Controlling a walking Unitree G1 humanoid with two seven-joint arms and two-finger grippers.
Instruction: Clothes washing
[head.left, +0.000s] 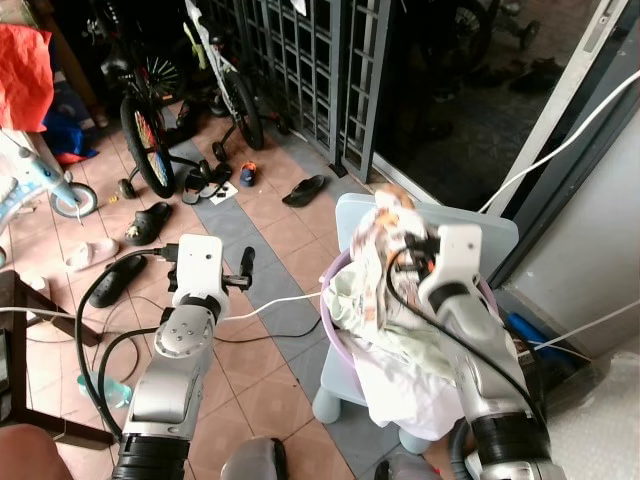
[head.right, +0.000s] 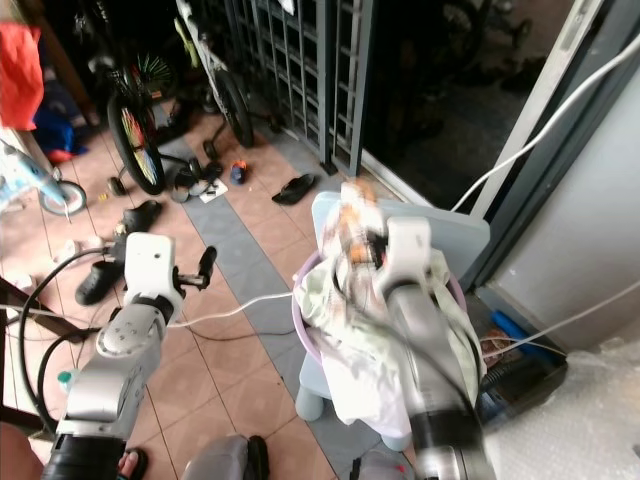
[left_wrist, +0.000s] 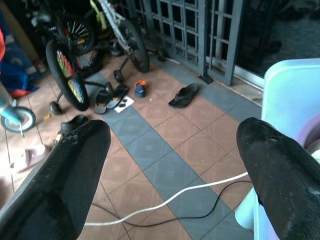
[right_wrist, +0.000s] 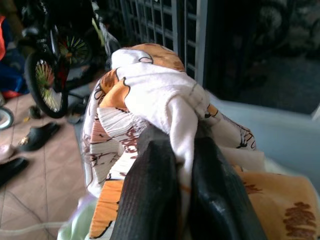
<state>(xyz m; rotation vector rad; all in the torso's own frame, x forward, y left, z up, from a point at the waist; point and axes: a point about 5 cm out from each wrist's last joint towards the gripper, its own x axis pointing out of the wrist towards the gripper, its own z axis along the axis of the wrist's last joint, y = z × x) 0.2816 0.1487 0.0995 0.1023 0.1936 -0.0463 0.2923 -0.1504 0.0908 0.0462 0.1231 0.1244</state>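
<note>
Right gripper (right_wrist: 175, 200) pinches orange-and-white patterned cloth (right_wrist: 150, 95) above purple round laundry basket (head.left: 330, 310); left gripper (left_wrist: 175, 165) wide open, empty, at left.

A laundry basket (head.left: 330, 310) sits on a small chair (head.left: 345, 385) on the tiled floor (head.left: 270, 250), to the robot's right, with clothes (head.left: 375, 320) heaped in it and spilling over its front. The right gripper (right_wrist: 175, 150) is above the heap, jaws pinched on a printed garment (right_wrist: 150, 85). The left gripper (left_wrist: 170, 165) hangs left of the basket over the floor, jaws apart. A cable (head.left: 270, 303) runs across the floor between them. Behind stand a gate (head.left: 310, 60), bicycles (head.left: 150, 120) and scattered sandals (head.left: 303, 189).
</note>
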